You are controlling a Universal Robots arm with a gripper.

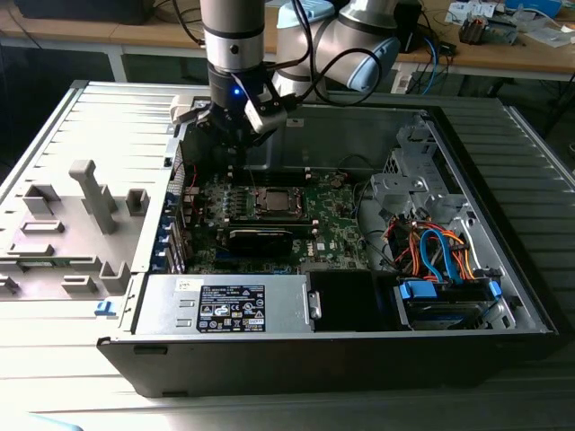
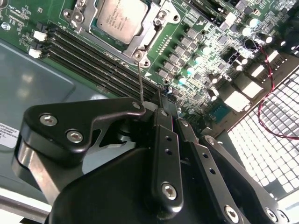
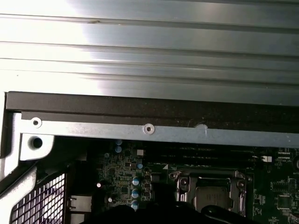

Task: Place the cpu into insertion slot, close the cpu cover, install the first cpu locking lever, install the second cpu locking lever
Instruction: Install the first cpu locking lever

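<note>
- Tool [image 2: 161,109]: black, linked fingers [image 2: 166,154] drawn together at the tips, nothing clamped between them. In the exterior view it hangs over the far edge of the motherboard [image 1: 332,220], inside the open computer case [image 1: 503,269].
- Cpu [image 2: 119,18]: grey-topped chip lying flat in the insertion slot [image 1: 274,201], seen in both wrist views.
- Cpu cover [image 2: 156,25]: silver frame lying down around the chip, window over the grey top.
- Locking lever [image 2: 140,81]: thin wire rod running from the socket corner towards the fingertips; whether it is latched cannot be told.
- Hazard, judged: a thin springy lever may slip off narrow fingertips and snap back, leaving the cover unlocked.
- Hazard, judged: memory slots [image 2: 88,53] and rows of small capacitors [image 2: 196,51] stand just beside the socket; a sideways slip could strike them.
- Hazard, judged: the case wall lies near the wrist, so room to swing is tight.
- Surface: case lies on its side on a ribbed grey metal worktop [image 1: 108,126]; grey fixture blocks [image 1: 90,193] stand at the exterior view's left.
- Room: wooden bench [image 1: 503,54] with cables behind.
</note>
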